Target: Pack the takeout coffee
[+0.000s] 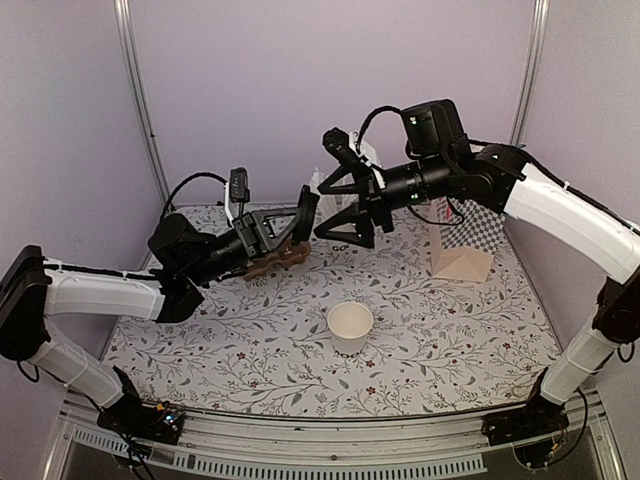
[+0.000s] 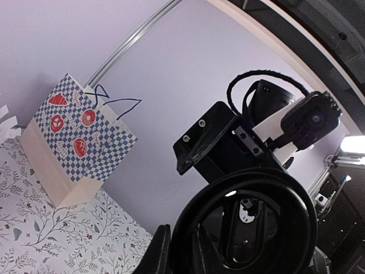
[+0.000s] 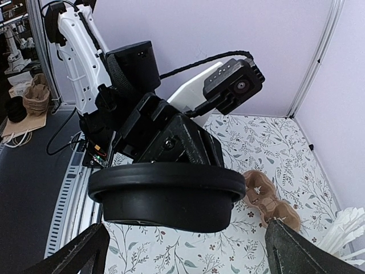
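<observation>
The white paper cup stands upright on the floral table at centre front, its top open with no lid on it. Its round black lid is held in the air by my left gripper, which is shut on the lid's rim. The lid fills the lower right of the left wrist view and the middle of the right wrist view. My right gripper faces the left one with its fingers spread wide on either side of the lid, not touching it. One right finger shows at the bottom left.
A blue-checked paper bag stands at the back right and shows in the left wrist view. A brown pulp carrier lies behind the left gripper and shows in the right wrist view. White straws stick up at the back.
</observation>
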